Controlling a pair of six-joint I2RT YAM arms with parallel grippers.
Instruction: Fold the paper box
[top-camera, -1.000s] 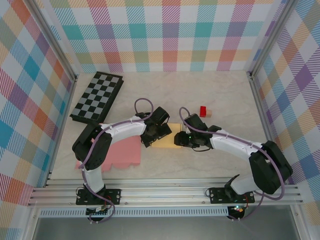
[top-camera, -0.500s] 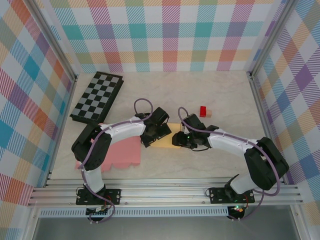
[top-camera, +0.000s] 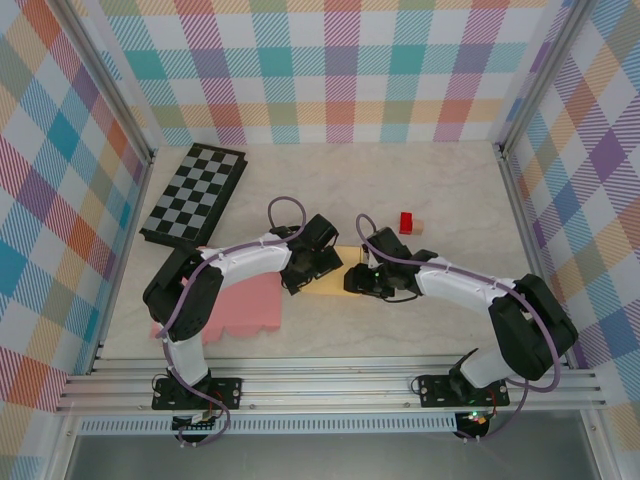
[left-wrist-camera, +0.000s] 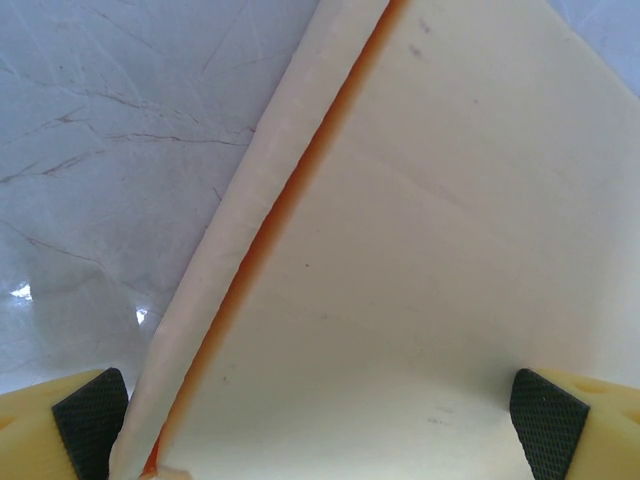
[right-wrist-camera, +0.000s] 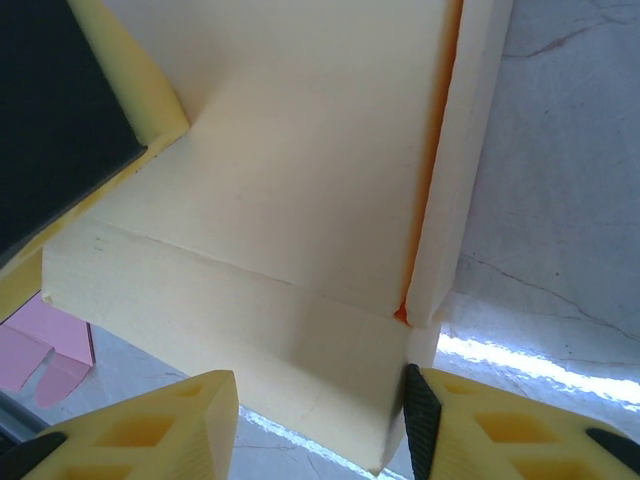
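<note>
Cream paper box (top-camera: 330, 284), lying flat, long axis roughly left to right

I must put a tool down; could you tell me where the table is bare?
Bare table runs along the back wall, from the checkerboard past the red block. More lies between the red block, the right arm and the right wall. Crowded: the middle, where the left arm joins it at the paper box, and the near left under the pink sheet.
</note>
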